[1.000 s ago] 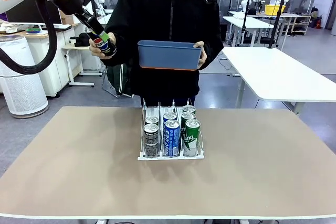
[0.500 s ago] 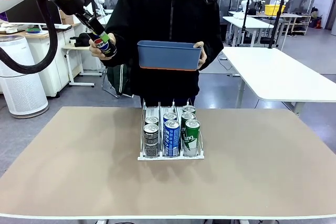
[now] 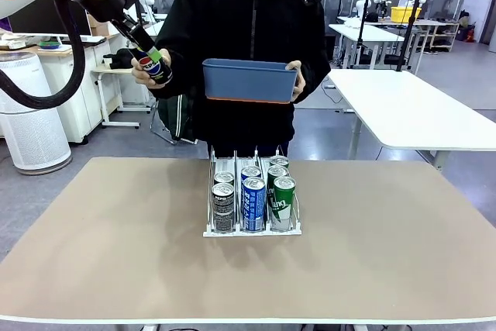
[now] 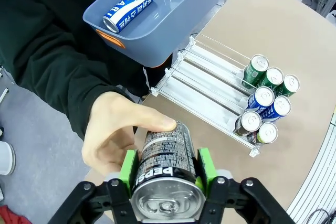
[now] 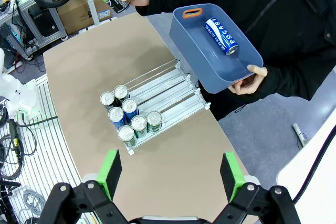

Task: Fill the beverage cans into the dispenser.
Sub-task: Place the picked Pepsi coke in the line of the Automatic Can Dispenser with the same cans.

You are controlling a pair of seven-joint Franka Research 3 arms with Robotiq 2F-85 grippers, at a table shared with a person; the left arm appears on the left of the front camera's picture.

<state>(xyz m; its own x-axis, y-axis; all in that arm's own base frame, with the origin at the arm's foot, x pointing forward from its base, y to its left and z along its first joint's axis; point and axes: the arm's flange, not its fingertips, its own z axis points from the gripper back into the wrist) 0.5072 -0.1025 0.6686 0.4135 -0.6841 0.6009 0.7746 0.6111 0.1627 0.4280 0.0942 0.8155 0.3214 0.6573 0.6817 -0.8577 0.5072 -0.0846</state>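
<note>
Black Pepsi can [image 3: 156,68] first: it sits clamped between the green pads of my left claw [image 4: 167,163], high off the table's left far corner and well apart from the dispenser. The person's hand [image 4: 118,129] is wrapped round the can's far end, so I judge this to be the hand-over, with the grip mine but the release not yet theirs.

Below, the dispenser [image 4: 205,85] stands in the middle of the table [image 3: 116,230]. Its cans crowd the end nearest me: two black ones in one outer lane, two blue in the middle, three green in the other outer lane. Behind them, each lane is bare toward the person.

The person's other hand holds a blue tub [image 3: 249,81] above the rack's far end, with one blue Pocari can [image 4: 128,8] lying on its side inside.

My right claw [image 5: 170,174] hangs high over the table, jaws spread wide and holding nothing.

Next, I reckon, the hand must let go; then I carry the can over the black lane, turn it upright and set it down behind the two already there, clear of the wire dividers and the tub.
</note>
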